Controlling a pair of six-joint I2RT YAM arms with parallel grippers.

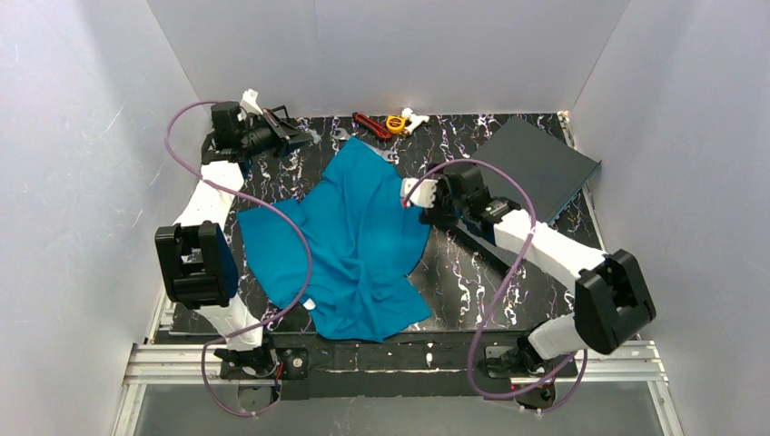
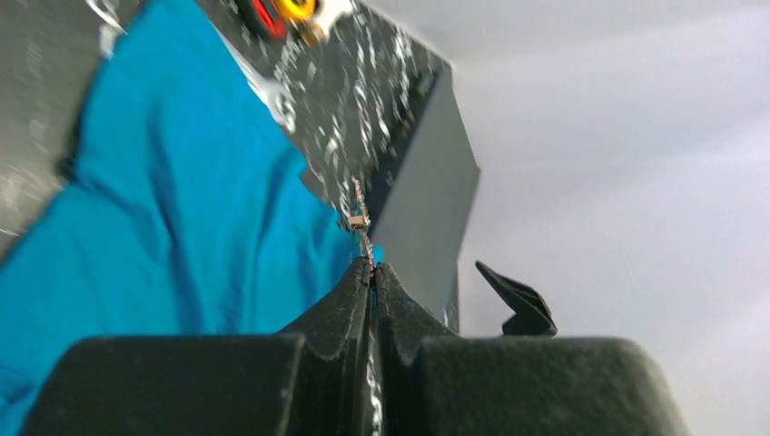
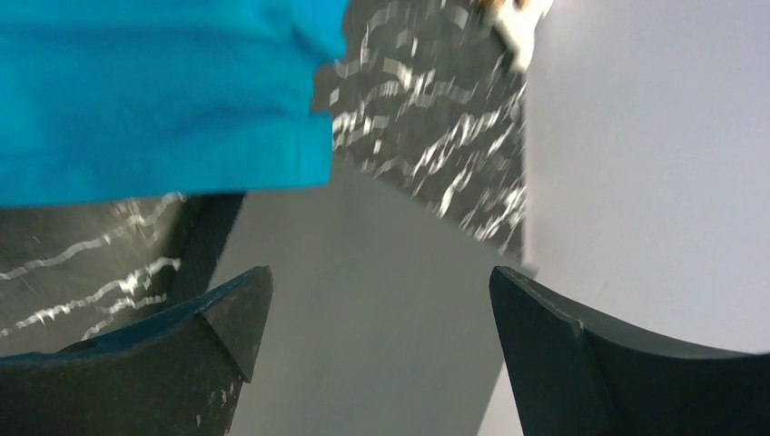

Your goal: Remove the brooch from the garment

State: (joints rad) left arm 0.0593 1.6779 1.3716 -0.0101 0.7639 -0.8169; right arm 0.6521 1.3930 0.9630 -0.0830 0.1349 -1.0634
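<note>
Item 1, garment (image 1: 354, 236): teal T-shirt, lying rumpled on the marbled black table (image 1: 463, 272), at the middle of my overhead view.

Item 2, left gripper (image 2: 372, 270): fingers pressed together, pinching a thin pin-like piece with a small brown block. I take this to be the brooch (image 2: 360, 221), though my wrist view is blurred. The gripper is near the garment's far left corner, apart from the cloth.

Item 3, right gripper (image 3: 381, 282): fingers spread wide with nothing between them, just beside the garment's right edge.

Item 4, dark grey board (image 1: 538, 163): right of the garment, beyond the right gripper.

Item 5, red and yellow tools (image 1: 381, 123): just behind the garment's far tip.
</note>
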